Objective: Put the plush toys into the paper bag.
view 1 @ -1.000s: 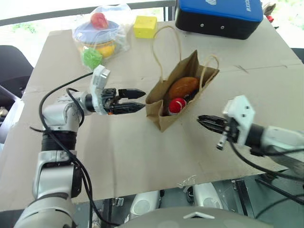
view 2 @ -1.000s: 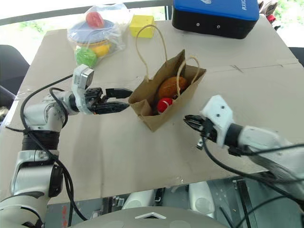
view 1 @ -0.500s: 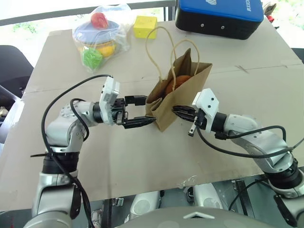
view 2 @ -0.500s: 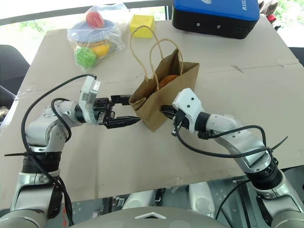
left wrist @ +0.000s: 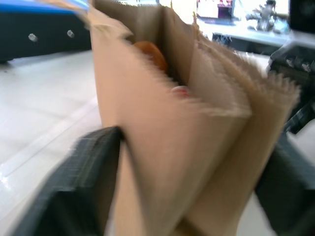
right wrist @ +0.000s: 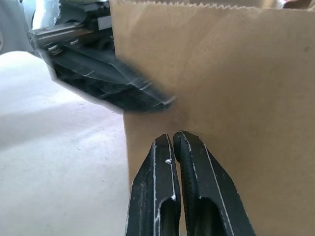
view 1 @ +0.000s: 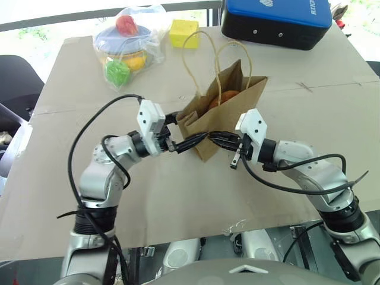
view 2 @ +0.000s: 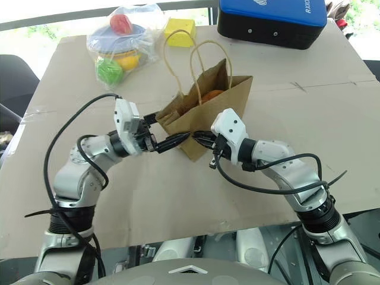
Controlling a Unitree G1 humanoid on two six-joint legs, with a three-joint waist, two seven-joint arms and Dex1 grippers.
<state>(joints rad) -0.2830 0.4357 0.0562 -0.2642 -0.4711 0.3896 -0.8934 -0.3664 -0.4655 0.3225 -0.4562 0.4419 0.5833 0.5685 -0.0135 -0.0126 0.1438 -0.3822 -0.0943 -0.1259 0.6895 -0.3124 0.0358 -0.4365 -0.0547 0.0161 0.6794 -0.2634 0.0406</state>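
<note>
Likely a robot test bench in a lab or workshop, beside bright windows along the upper edge. Plain cardboard-covered table [view 1: 71,196] as work surface, blue-lidded black equipment case [view 1: 276,21] at upper right, bagged sample toys [view 1: 124,41] and yellow foam cube [view 1: 182,33] laid out at upper left.

Head eyes: two cameras high up, looking forward and down at the table [view 1: 71,196], a bit apart.
Left wrist: very close to the paper bag [left wrist: 162,132], peeking into its open top.
Right wrist: very close to the bag's flat side.
Shared: every view sees the bag.
</note>
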